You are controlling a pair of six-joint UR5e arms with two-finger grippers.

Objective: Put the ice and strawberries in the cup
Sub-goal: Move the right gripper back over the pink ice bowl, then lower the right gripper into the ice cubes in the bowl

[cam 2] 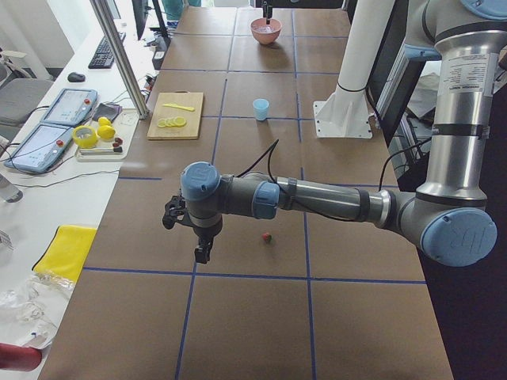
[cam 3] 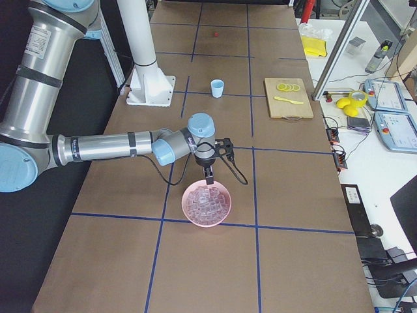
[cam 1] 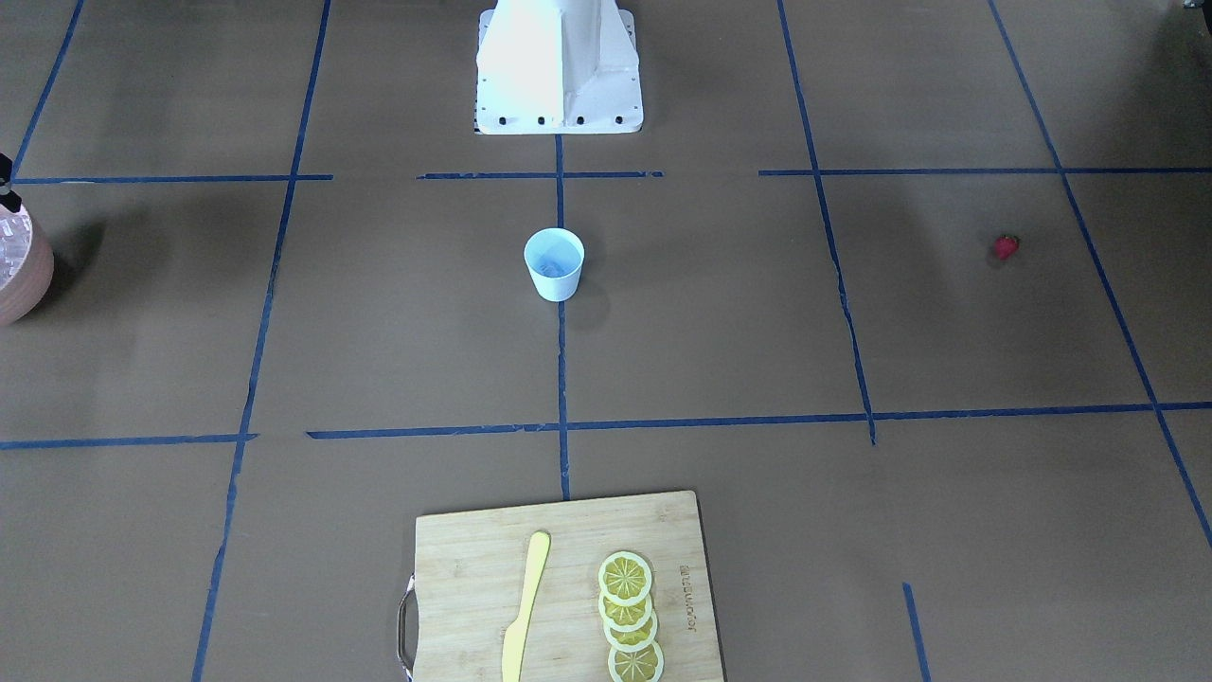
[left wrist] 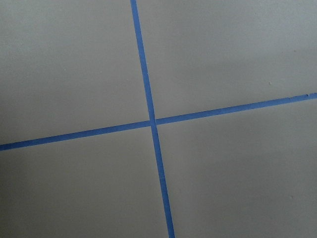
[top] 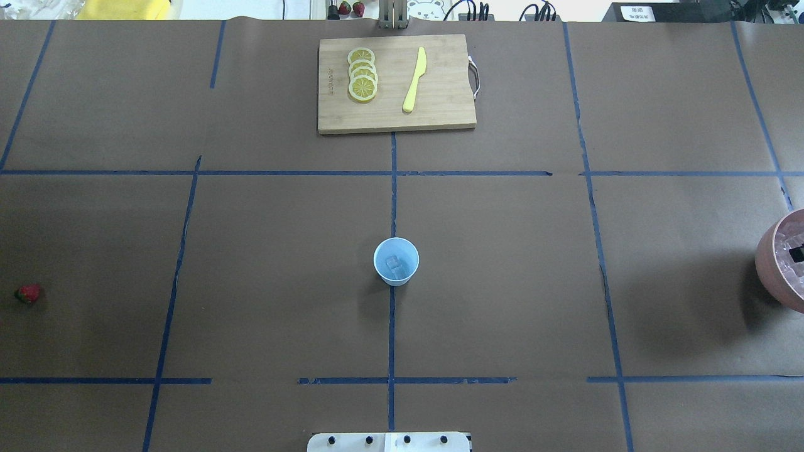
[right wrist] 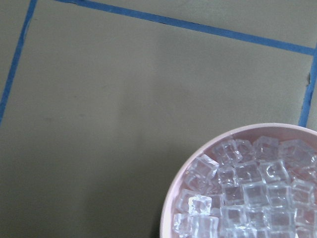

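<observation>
The strawberry [cam 2: 268, 237] lies on the table, well apart from the cup [top: 396, 261], which holds ice [top: 394, 266]. The left gripper [cam 2: 203, 252] hangs beside the berry; whether its jaws stand wide or narrow cannot be told. Centre over the berry, descend vertically, and close gently.

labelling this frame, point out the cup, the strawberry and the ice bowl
cup [cam 1: 555, 282], exterior front-facing view, on its outer wall
strawberry [cam 1: 1006, 247], exterior front-facing view, on its red body
ice bowl [cam 3: 206, 223], exterior right view, on its near rim
</observation>
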